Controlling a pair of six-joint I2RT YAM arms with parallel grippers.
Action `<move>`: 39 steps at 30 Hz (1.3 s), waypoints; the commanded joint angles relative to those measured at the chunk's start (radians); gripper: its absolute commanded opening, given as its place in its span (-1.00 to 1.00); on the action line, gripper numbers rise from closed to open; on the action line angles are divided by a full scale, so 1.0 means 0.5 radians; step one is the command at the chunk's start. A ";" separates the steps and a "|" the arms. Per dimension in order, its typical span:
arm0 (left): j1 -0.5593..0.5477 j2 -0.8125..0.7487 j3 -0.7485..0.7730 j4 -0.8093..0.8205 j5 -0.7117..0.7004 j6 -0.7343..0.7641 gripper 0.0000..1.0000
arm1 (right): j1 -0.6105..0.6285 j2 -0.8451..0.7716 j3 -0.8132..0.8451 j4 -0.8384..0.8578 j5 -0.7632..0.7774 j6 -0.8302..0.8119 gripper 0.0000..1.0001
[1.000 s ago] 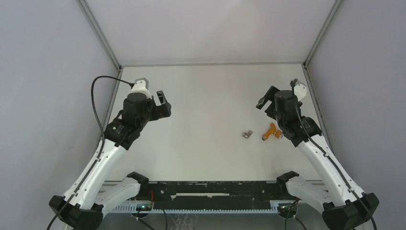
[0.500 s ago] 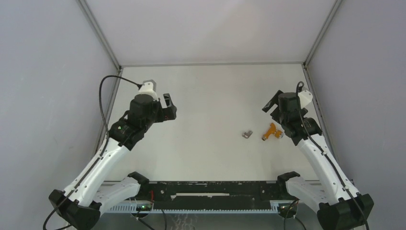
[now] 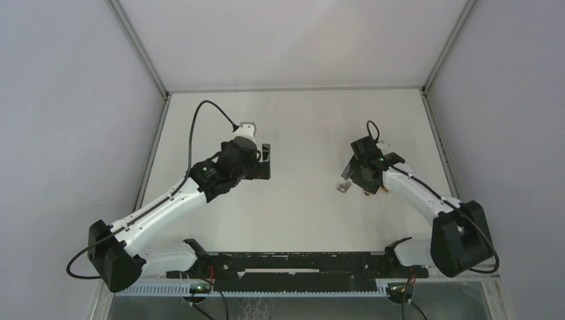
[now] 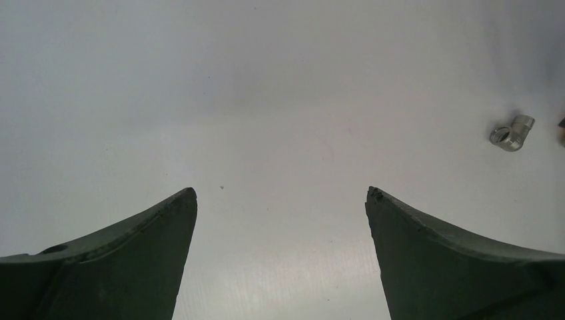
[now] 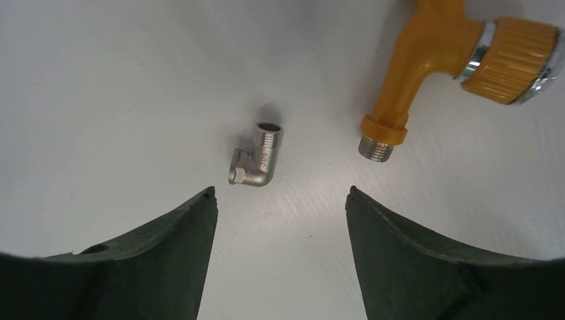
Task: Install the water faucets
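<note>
An orange T-shaped tap with a silvery ring and a threaded end lies flat on the table. A small grey metal elbow fitting rests just to its left. My right gripper hangs open right above them, the fitting just beyond its left fingertip and nothing between the jaws. From above, the right gripper covers most of the tap, and the fitting shows beside it. My left gripper is open and empty over bare table, well left of the parts. The fitting shows at the right edge of its view.
The white table is enclosed by grey walls on the left, right and back. A black rail runs along the near edge between the arm bases. A black cable loops above the left arm.
Both arms have swung in toward the middle. The right gripper came down and left over the tap and fitting, its jaws a little narrower. The left gripper moved right, still wide open.
</note>
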 commanded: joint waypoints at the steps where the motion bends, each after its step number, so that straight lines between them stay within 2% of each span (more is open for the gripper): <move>1: -0.002 -0.039 0.142 0.033 -0.122 -0.012 0.99 | 0.022 0.216 0.047 0.077 -0.014 0.177 0.49; 9: -0.002 -0.030 0.140 0.016 -0.088 -0.012 1.00 | -0.009 0.425 0.086 0.155 0.009 0.371 0.11; 16: -0.002 -0.057 0.119 0.055 -0.063 0.009 1.00 | -0.037 0.517 0.109 0.210 -0.038 0.432 0.02; 19: -0.002 -0.059 0.117 0.045 -0.039 0.013 1.00 | -0.032 0.559 0.128 0.214 -0.071 0.439 -0.08; 27: -0.004 -0.093 0.081 0.058 -0.029 -0.011 0.99 | 0.006 0.659 0.127 0.245 -0.077 0.414 -0.13; 32: -0.002 -0.113 0.071 0.039 -0.029 -0.021 1.00 | 0.005 0.690 0.127 0.277 -0.095 0.331 -0.44; 36: -0.005 -0.127 0.080 0.030 0.003 0.008 1.00 | 0.047 0.659 0.176 0.308 -0.102 0.137 -0.99; 39: -0.002 -0.133 0.121 -0.008 -0.002 0.022 1.00 | 0.170 0.707 0.349 0.183 0.081 -0.158 -1.00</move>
